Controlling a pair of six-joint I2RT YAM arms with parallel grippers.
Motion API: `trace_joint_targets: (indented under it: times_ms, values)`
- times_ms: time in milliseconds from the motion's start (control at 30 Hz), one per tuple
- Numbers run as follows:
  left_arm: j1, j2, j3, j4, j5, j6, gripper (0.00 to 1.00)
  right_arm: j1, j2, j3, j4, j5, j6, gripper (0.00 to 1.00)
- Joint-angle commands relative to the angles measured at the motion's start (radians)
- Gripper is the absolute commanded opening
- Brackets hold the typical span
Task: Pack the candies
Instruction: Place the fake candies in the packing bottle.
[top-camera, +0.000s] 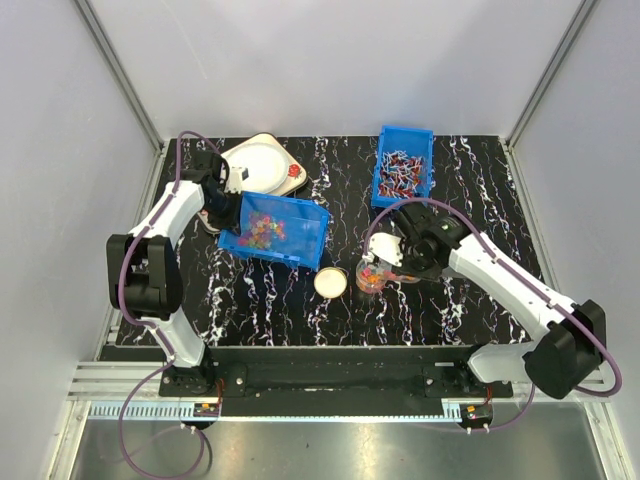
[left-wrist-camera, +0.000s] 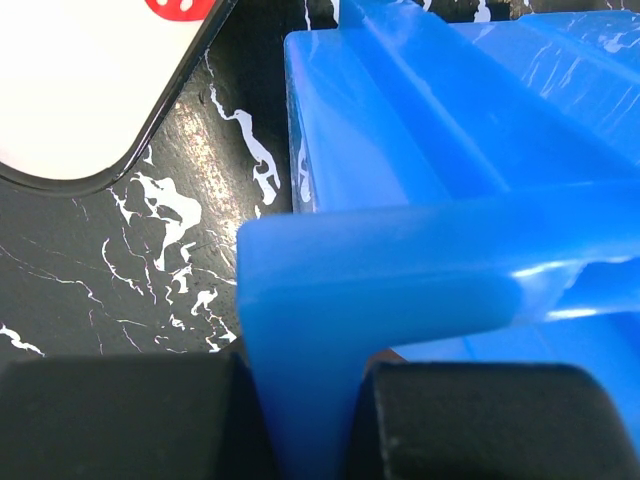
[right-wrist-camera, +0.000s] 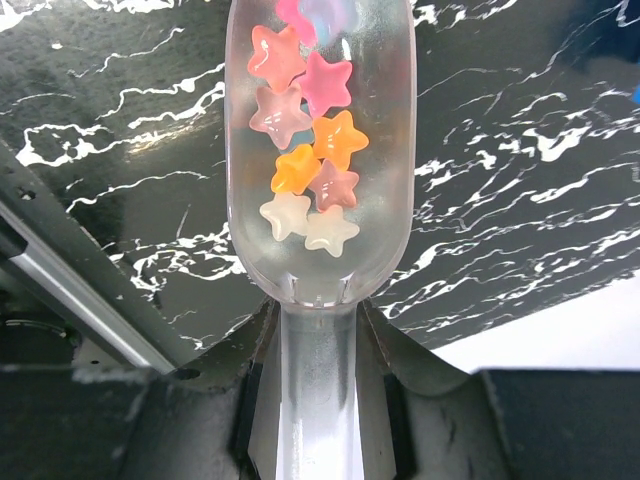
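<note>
- Small star-shaped candies (right-wrist-camera: 335, 135) in pink, orange and white lie in the bowl of a clear plastic scoop (right-wrist-camera: 385, 200), straight ahead of the right gripper (right-wrist-camera: 320, 390).
- The right gripper is clamped on the scoop's handle, one finger on each side.
- A small clear cup (top-camera: 370, 278) holding more candies stands near this gripper's tip, with a round white lid (top-camera: 330, 282) just beside it.
- A larger heap of candies sits in a tilted blue plastic bin (top-camera: 312, 228).
- The left gripper (left-wrist-camera: 305, 430) pinches this bin's wall between its black fingers.
- A second blue bin (top-camera: 403, 135) of wrapped sweets lies beyond the right gripper.
</note>
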Motion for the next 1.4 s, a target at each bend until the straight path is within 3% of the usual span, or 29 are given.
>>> trace_joint_targets:
  times_ms: [0, 900, 1367]
  values:
    - [0.005, -0.031, 0.005, 0.047, 0.041, -0.019, 0.0, 0.032, 0.009, 0.054, -0.007, 0.079, -0.025, 0.0]
    - [0.007, -0.039, 0.002, 0.05, 0.031, -0.021, 0.0, 0.161, 0.139, 0.148, -0.071, 0.277, -0.061, 0.0]
    - [0.007, -0.035, 0.001, 0.05, 0.034, -0.021, 0.0, 0.177, 0.144, 0.201, -0.082, 0.276, -0.065, 0.0]
